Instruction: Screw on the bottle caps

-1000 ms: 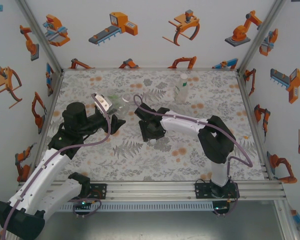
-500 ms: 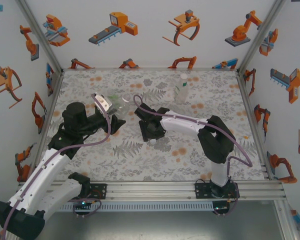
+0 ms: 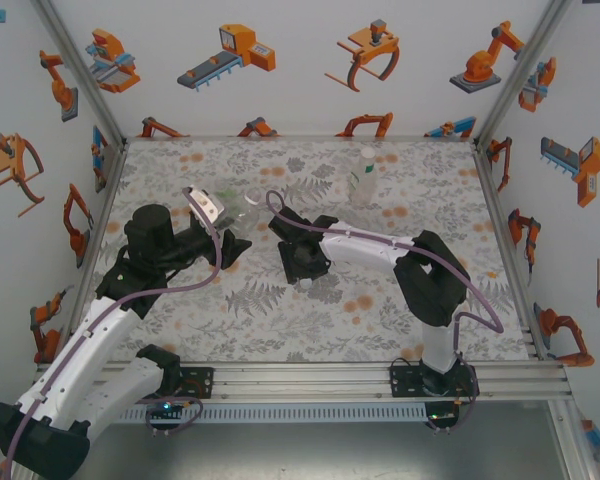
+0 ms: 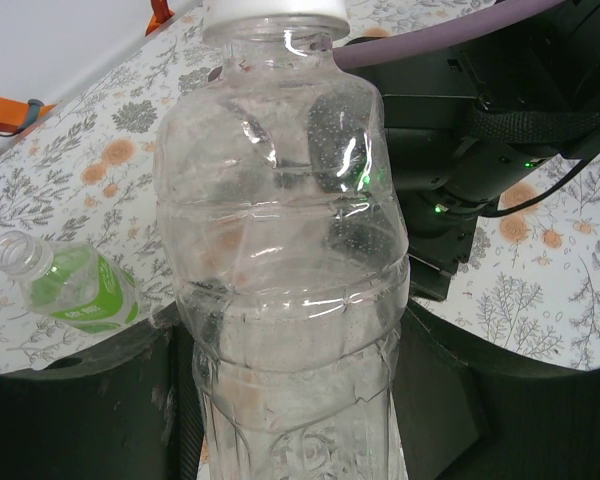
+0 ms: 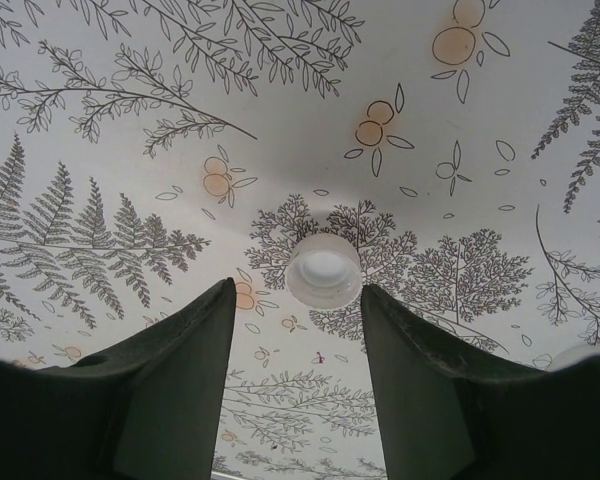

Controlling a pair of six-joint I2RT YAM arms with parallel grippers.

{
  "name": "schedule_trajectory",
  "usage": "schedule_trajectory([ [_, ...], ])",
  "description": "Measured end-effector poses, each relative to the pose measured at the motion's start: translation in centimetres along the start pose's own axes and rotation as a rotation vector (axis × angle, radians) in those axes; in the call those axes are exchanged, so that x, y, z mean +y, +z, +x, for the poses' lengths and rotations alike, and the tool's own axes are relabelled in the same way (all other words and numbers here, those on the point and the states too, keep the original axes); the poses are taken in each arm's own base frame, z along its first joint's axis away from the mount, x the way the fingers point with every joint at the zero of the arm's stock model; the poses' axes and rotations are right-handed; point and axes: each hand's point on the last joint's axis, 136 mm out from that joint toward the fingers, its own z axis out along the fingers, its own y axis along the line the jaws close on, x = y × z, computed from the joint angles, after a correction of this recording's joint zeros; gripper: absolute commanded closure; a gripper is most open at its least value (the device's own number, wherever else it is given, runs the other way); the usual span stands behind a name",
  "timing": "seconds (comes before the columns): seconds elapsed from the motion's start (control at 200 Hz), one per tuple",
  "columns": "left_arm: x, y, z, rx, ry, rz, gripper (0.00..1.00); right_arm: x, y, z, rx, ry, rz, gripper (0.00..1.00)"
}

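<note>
**Left wrist view has a bottle gripped; the right hand straddles a loose cap**

On the left, the left hand (image 4: pixel 290 390) is closed on the clear bottle (image 4: pixel 280 230). Its fingers press the lower body from both sides, and the bottle's long axis runs straight away from the wrist. A white cap (image 4: pixel 275 10) already sits on its neck, though I cannot tell how tight it is.

Beside it, further left in that view, the green bottle (image 4: pixel 70 292) lies on its side on the surface (image 4: pixel 540 290). Its neck is bare and points away to the left.

Moving right, the right hand (image 5: pixel 298 300) hangs low over the surface with its fingers parted and nothing between them. The loose cap (image 5: pixel 323 270) lies flat just past the fingertips, in line with the gap and a touch towards the right finger. It looks to be hollow side up. This is the relation that counts: the cap is dead ahead of the right hand, so a short reach forward and down should bracket it before the fingers close.

Far back on the right, the labelled bottle (image 3: pixel 363 178) stands upright, well apart from both hands.
</note>
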Motion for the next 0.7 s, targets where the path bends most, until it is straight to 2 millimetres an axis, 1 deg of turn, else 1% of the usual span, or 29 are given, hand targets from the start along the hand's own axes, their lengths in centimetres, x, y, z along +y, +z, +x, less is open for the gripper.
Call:
schedule_trajectory([
  [0.265,0.0,0.0,0.0,0.0,0.0,0.0,0.89,0.16,0.02,0.12,0.004,-0.002,-0.006,0.52],
  [0.501,0.0,0.0,0.0,0.0,0.0,0.0,0.89,0.07,0.5,0.36,0.018,-0.005,0.003,0.52],
  [0.701,0.0,0.0,0.0,0.0,0.0,0.0,0.89,0.35,0.59,0.1,0.013,-0.011,0.004,0.52],
])
